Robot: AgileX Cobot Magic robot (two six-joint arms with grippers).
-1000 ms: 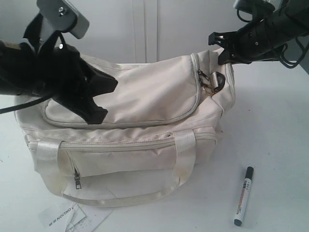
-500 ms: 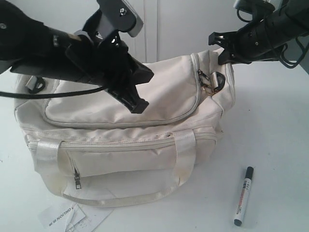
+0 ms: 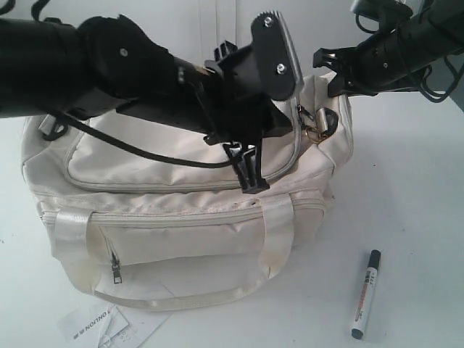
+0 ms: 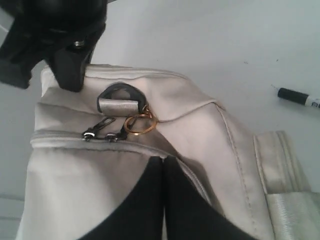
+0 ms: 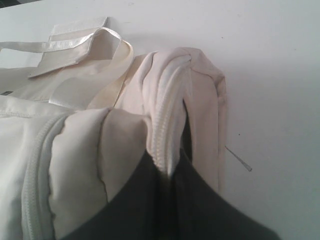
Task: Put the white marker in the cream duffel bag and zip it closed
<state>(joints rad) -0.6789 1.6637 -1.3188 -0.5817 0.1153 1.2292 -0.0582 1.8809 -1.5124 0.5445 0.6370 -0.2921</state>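
The cream duffel bag point(image 3: 181, 235) stands on the white table with its top flap zipped. The white marker point(image 3: 365, 293) lies on the table to the right of the bag's front, also seen in the left wrist view point(image 4: 299, 97). My left gripper point(image 3: 252, 185) point(image 4: 165, 159) is shut and empty, its tips just above the flap's seam near the two zip pulls point(image 4: 102, 131) and a gold ring point(image 4: 141, 123). At the bag's right end my right gripper point(image 3: 335, 83) point(image 5: 172, 167) is shut on a fold of bag fabric with a zip seam.
A paper tag point(image 3: 101, 322) lies at the bag's front left corner. Shiny strap handles point(image 3: 279, 232) hang down the front. A dark D-ring point(image 3: 330, 119) sits at the bag's right end. Bare table point(image 3: 413, 188) stretches to the right.
My left arm has swung from the bag's left side across the flap to the right, toward the zip pulls. The right gripper, bag and marker have stayed put.
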